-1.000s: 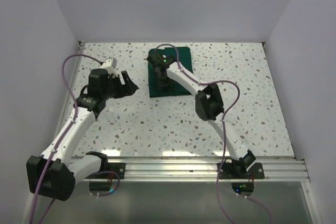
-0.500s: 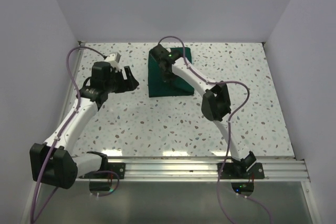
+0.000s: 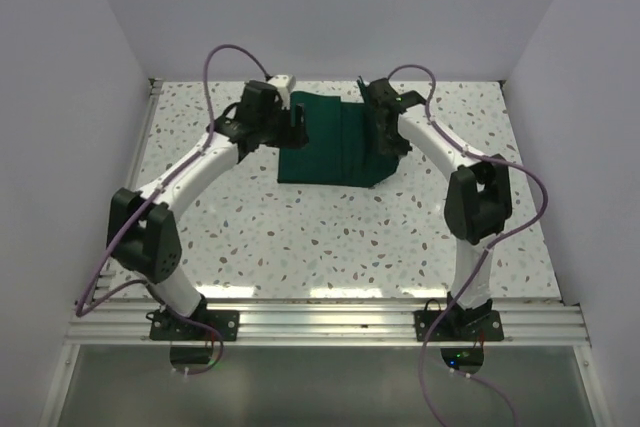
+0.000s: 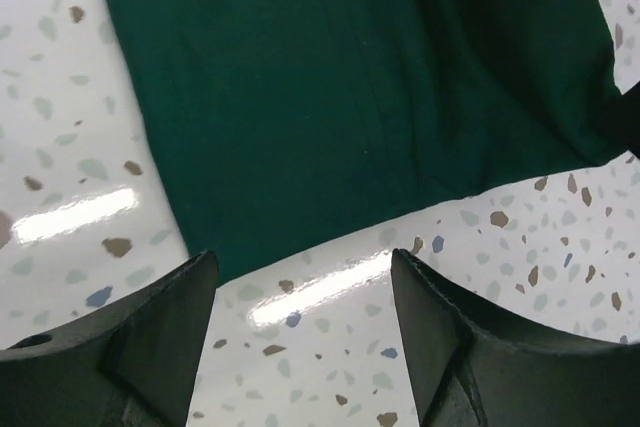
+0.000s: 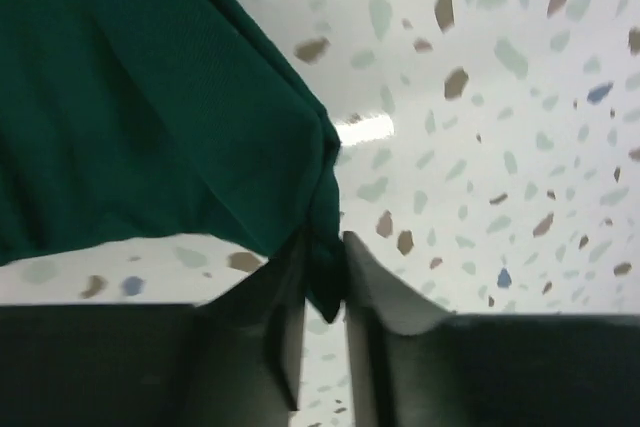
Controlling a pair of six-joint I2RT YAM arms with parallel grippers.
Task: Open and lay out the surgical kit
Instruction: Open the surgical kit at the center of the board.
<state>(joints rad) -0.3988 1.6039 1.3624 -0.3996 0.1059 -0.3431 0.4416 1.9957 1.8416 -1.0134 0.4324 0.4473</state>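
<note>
The surgical kit is a dark green cloth drape (image 3: 333,142) lying folded at the back middle of the table. No tray or instruments show under the cloth. My right gripper (image 3: 385,137) is shut on a corner of the drape (image 5: 322,269) and holds it lifted at the bundle's right side. The cloth hangs from the pinch in the right wrist view (image 5: 150,117). My left gripper (image 3: 297,127) is open and empty at the drape's left edge. In the left wrist view the green cloth (image 4: 350,87) lies just beyond its fingers (image 4: 170,337).
The speckled white table (image 3: 330,232) is walled by plain panels on the left, back and right. An aluminium rail (image 3: 330,322) with both arm bases runs along the near edge. Purple cables loop above both arms.
My left arm has swung from the table's left to the drape's left edge. My right gripper has moved right across the bundle, pulling a flap of cloth open toward the right.
</note>
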